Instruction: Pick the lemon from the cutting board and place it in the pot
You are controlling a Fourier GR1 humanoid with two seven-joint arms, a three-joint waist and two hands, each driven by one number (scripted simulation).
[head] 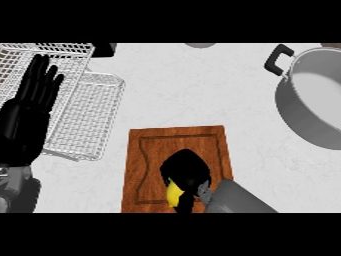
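Yellow lemon (174, 194) on the wooden cutting board (147, 150), near centre, with the right hand (186, 172) curled round it from above; grasp step in hand; next move likely calls for a lift and carry to the grey pot (306, 125), far right; left hand (31, 107) rests with fingers straight, over wire baskets (84, 115) at left; surface: pale speckled counter (195, 85).

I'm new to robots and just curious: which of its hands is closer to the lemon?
Right. The right hand is curled over the lemon on the cutting board. The left hand rests open at the view's left, over the wire basket, well away from it.
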